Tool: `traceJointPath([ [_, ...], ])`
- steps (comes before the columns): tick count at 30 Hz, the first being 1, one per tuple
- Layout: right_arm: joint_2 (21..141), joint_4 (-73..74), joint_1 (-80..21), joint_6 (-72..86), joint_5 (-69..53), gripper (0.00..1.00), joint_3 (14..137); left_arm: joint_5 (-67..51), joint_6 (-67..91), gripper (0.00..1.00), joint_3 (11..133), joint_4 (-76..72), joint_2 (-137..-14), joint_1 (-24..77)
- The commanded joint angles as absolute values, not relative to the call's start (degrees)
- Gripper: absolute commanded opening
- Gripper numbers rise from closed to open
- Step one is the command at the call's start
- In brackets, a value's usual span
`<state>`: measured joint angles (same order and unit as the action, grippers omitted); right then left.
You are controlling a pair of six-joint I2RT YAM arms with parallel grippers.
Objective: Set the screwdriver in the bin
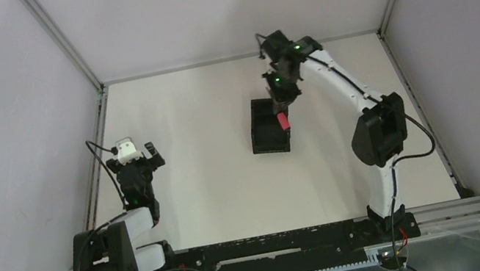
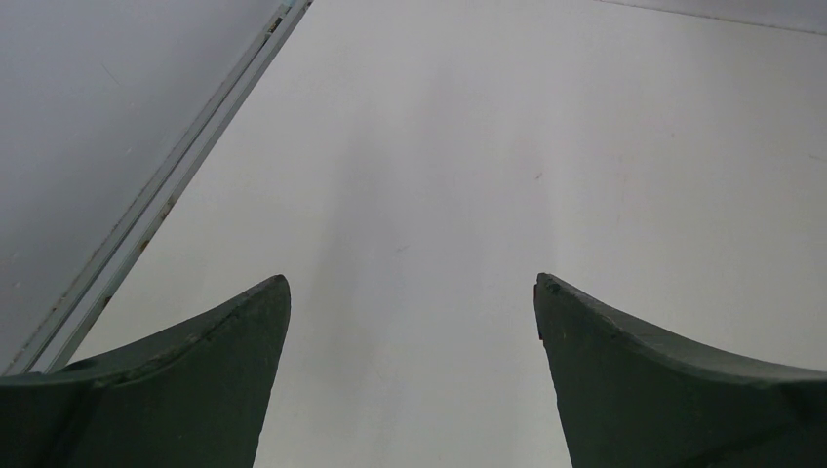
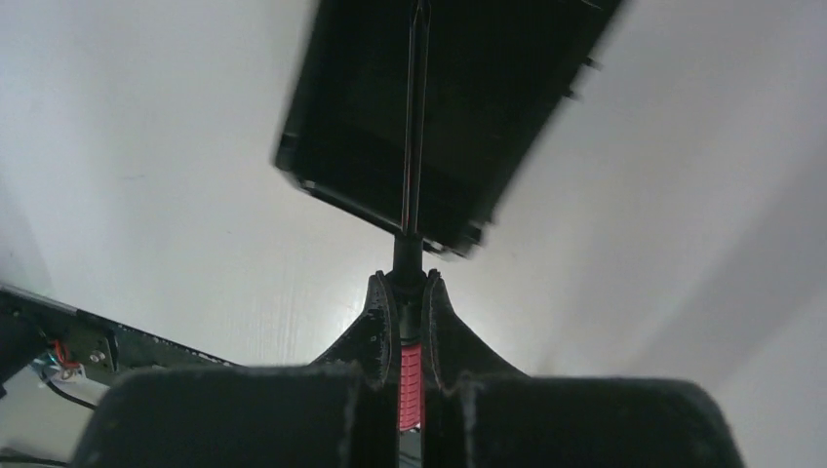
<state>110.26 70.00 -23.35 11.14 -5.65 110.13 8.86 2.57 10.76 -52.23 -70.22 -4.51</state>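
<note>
Mid-transport, nearly at drop. Pinching screwdriver (image 3: 411,385) by red handle in right tool (image 3: 408,292), above right side of bin (image 3: 336,195), shaft pointing over it. Left tool (image 2: 412,283) spread, parked over table (image 1: 195,151). Next, probably: centre over bin, then open right tool.

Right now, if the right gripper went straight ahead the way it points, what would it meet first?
The bin: the right gripper, shut on the screwdriver, aims its shaft across the bin's open top, so the tip would probably touch the bin's inside first. Depth is unclear.
</note>
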Motion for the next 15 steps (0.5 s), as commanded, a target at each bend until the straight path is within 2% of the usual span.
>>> traceJointPath([
  [1, 113.53, 65.95, -28.47, 8.13, -5.27, 0.0, 114.25, 9.48, 1.81, 1.0, 13.64, -54.58, -70.46, -4.15],
  [15, 119.44, 49.85, -30.86, 2.05, 0.0, 0.0, 101.93, 9.44, 1.8, 1.0, 13.66, -54.58, -70.49, -4.13],
])
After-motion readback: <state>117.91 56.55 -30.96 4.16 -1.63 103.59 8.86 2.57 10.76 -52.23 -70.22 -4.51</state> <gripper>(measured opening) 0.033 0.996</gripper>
